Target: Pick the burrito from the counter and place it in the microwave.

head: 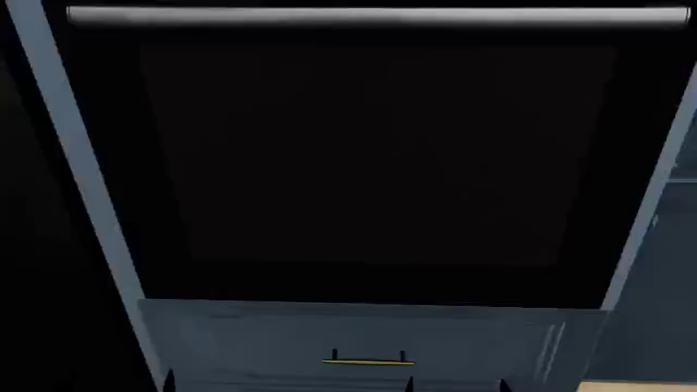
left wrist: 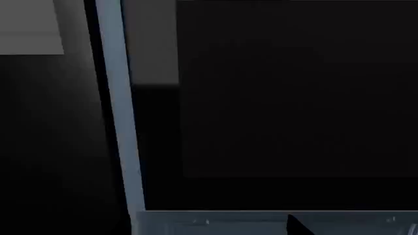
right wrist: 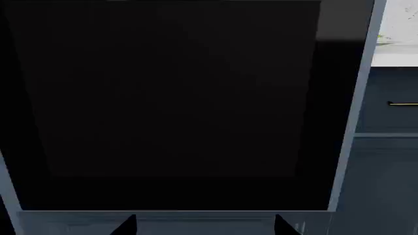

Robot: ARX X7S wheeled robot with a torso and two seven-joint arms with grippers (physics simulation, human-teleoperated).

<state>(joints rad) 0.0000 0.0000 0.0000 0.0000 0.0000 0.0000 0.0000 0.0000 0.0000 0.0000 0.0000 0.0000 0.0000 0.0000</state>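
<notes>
Three views show mainly a large black appliance panel [head: 370,163] set in a blue-grey cabinet frame [head: 77,163]. Neither the burrito nor the microwave appears in any of them.

Step in hand, as judged: locate the burrito. No approach or grasp can be planned from this position.

- Head view: the black panel fills the centre, a grey bar handle [head: 370,15] runs along the top edge, and a drawer front [head: 360,339] with a brass handle [head: 368,360] sits at the bottom centre.
- Right wrist view: a strip of the white counter [right wrist: 395,58] shows at the upper right edge, above a cabinet front with a second brass handle [right wrist: 404,104]. This is the only visible lead to the work surface.
- To do the step well, turn the base and head toward that counter strip, and raise the view until the counter top is in frame. Keep both arms clear of the panel while turning.

Gripper state: dark tips of the right gripper [right wrist: 205,226] stand apart at the bottom edge of the right wrist view, so its fingers read as spread and empty. One dark tip of the left gripper [left wrist: 299,226] shows at the bottom of the left wrist view; its spread cannot be told.

Burrito position relative to the fingers: cannot be told, as it is out of frame. Nothing lies between the fingers.
</notes>
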